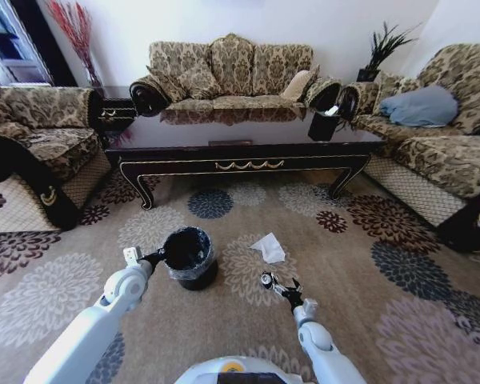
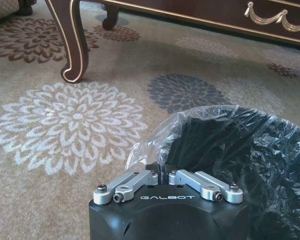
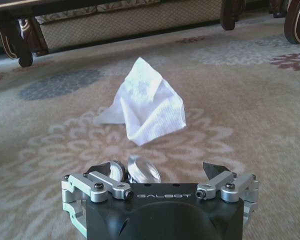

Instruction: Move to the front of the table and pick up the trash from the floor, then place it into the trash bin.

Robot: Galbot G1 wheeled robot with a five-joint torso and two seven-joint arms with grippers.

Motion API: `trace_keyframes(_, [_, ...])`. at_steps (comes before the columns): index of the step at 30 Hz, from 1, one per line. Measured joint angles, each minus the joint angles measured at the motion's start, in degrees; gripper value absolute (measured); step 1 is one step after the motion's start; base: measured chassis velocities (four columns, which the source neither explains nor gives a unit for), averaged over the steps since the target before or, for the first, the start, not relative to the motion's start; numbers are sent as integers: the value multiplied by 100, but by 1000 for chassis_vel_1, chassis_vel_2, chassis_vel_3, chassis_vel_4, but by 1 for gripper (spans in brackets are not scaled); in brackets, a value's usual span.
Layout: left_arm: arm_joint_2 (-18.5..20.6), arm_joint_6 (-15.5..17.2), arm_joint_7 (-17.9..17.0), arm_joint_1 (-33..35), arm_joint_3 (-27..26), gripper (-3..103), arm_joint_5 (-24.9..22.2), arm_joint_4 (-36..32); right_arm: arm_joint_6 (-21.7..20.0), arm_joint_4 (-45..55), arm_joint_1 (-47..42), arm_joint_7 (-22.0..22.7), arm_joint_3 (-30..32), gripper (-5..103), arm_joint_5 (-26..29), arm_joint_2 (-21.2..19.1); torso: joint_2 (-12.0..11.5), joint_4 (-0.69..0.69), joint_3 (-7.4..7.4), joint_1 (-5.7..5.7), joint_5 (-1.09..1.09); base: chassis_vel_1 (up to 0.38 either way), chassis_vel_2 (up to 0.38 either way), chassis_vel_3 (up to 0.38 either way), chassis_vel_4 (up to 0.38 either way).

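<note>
- The trash bin [image 1: 189,254] is seen on the floral carpet [image 1: 360,264] in the head view, at about 11 o'clock from the robot's base, well in front of the table [image 1: 240,152].
- A shiny clear liner bag [image 2: 250,150] is folded over the bin's rim; the inside appears dark, and whether anything lies in it cannot be told.
- The left gripper [image 1: 154,258] is held at the bin's 9 o'clock edge. In the left wrist view its linkages are drawn together at the liner's clear edge [image 2: 160,142]; whether the plastic is pinched cannot be told.
- A white tissue [image 1: 269,248] lies on the carpet at about 3 o'clock from the bin, apart from it, standing up in a crumpled peak in the right wrist view [image 3: 147,102].
- The right gripper [image 1: 278,284] is lowered close to the carpet, just short of the tissue, at 6 o'clock from it.
- Its jaws are spread wide, and a small silvery object [image 3: 140,170] is seen between them by one finger [image 3: 101,170]; contact cannot be confirmed.
</note>
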Motion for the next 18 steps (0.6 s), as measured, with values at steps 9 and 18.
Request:
trace_keyframes(9, [108,69,-142,-45,52,4,-158,-209,237,-295,118,60,-32,100,-653,33,0,0,0,0,0,0,0,0,0])
trace_keyframes(18, [358,132,-175,8,-261,4,-385,-355,476,-769,420,176,-77,100,-1583,49,0,0,0,0,1,0,0,0,0])
